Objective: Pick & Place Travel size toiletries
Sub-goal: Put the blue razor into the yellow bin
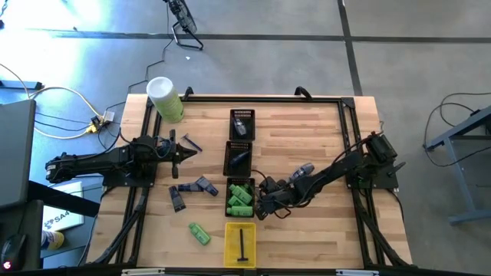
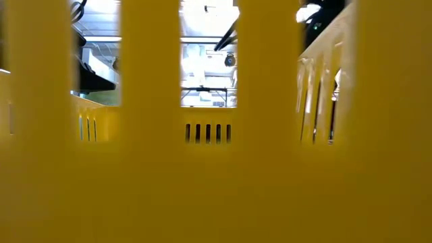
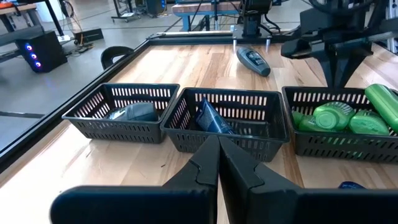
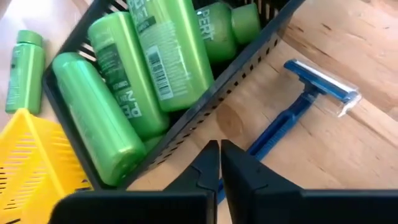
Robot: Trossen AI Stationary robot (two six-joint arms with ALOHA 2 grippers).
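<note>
Right end effector [image 4: 219,163] down low by the black tray [image 4: 261,46] of green bottles [image 4: 171,53], fingers pressed together, right over the handle of a blue razor [image 4: 311,93] on the wooden surface [image 4: 348,149]. Hard to tell if the razor handle is pinched or only just under the tips. Left end effector [image 3: 217,163] waiting over the left part of the surface, fingers tight together, nothing in them.

Task partly done, it seems. Several green bottles in one black tray already. Something grey-blue in each of the other two black trays [image 1: 237,157]. A thin dark stick in the yellow tray [image 1: 240,244].

Still out on the surface: one loose green bottle [image 1: 199,233], some blue-grey pieces [image 1: 192,189], the blue razor, and a dull tube [image 1: 301,170] near the right arm.
</note>
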